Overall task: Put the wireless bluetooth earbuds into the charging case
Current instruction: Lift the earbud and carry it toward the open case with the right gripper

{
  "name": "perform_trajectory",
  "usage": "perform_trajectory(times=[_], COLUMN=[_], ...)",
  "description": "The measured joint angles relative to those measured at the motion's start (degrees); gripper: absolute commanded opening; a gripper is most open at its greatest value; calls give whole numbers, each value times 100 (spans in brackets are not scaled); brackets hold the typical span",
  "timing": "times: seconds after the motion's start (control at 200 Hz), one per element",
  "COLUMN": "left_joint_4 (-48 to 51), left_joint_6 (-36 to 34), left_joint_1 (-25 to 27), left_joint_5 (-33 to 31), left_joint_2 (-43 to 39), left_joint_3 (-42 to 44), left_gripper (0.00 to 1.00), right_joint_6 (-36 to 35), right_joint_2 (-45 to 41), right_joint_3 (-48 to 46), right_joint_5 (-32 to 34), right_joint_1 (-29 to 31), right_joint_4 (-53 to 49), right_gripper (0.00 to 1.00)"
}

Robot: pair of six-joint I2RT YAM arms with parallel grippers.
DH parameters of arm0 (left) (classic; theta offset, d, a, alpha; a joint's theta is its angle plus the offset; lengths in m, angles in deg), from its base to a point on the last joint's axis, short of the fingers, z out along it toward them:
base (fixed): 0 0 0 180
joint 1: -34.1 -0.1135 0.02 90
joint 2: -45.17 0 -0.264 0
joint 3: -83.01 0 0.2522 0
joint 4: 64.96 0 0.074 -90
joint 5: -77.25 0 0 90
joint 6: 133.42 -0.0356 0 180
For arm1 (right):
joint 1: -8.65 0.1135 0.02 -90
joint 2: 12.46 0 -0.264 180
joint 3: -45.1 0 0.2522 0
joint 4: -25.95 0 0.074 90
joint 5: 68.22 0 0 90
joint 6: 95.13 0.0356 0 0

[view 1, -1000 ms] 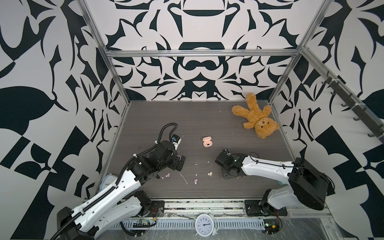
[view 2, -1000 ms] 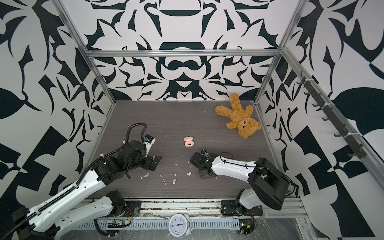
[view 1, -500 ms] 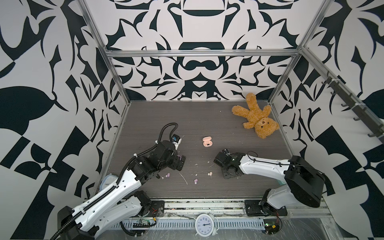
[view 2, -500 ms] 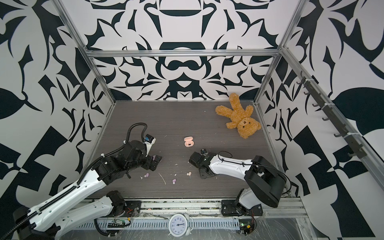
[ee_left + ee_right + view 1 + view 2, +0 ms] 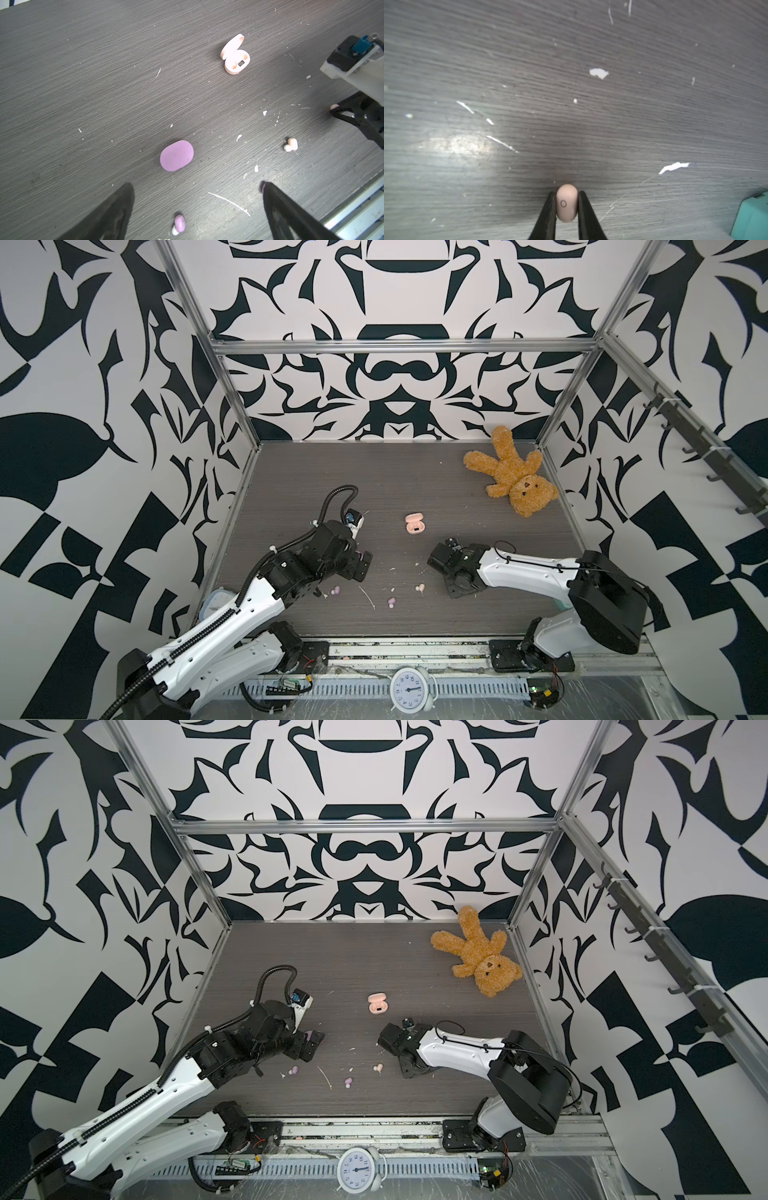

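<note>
Pink earbud (image 5: 566,204) pinched in right gripper (image 5: 566,194), short of the open pink case (image 5: 415,525). Line it up over an empty socket, lower slowly, then release. Left gripper (image 5: 197,187) spread wide, empty.

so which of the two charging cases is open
The peach-pink case: its lid stands up and its two sockets show. The lilac case lies shut, a smooth closed oval.
</note>
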Motion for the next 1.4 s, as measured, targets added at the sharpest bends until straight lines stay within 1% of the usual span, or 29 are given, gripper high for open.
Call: perform_trajectory(times=[0.24, 0.515, 0.805, 0.985, 1.1, 1.255, 1.4], left_joint_4=[0, -2, -2, -4, -11, -28, -42], left_joint_6=[-11, -46, -48, -50, -59, -66, -68], left_joint_1=[-2, -2, -2, -2, 0, -2, -2], left_joint_5=[2, 20, 96, 107, 118, 125, 122], left_joint_2=[31, 33, 31, 31, 31, 31, 28], left_joint_3=[0, 0, 0, 0, 0, 0, 0], left_gripper=[99, 99, 99, 99, 99, 99, 99], right_joint_6=[-162, -697, -1456, -1818, -2057, -2361, -2549], right_joint_2=[-251, -249, 450, 1082, 1451, 1845, 2048], right_joint_3=[164, 728, 1746, 2277, 2597, 2975, 3077], right_joint_5=[-94, -328, -752, -1180, -1366, -1508, -1596], right_joint_1=[0, -142, -562, -1093, -1325, -1370, -1370], right_joint_4=[-48, 160, 695, 1014, 1119, 1224, 1333], right_gripper=[20, 19, 18, 18, 18, 18, 18])
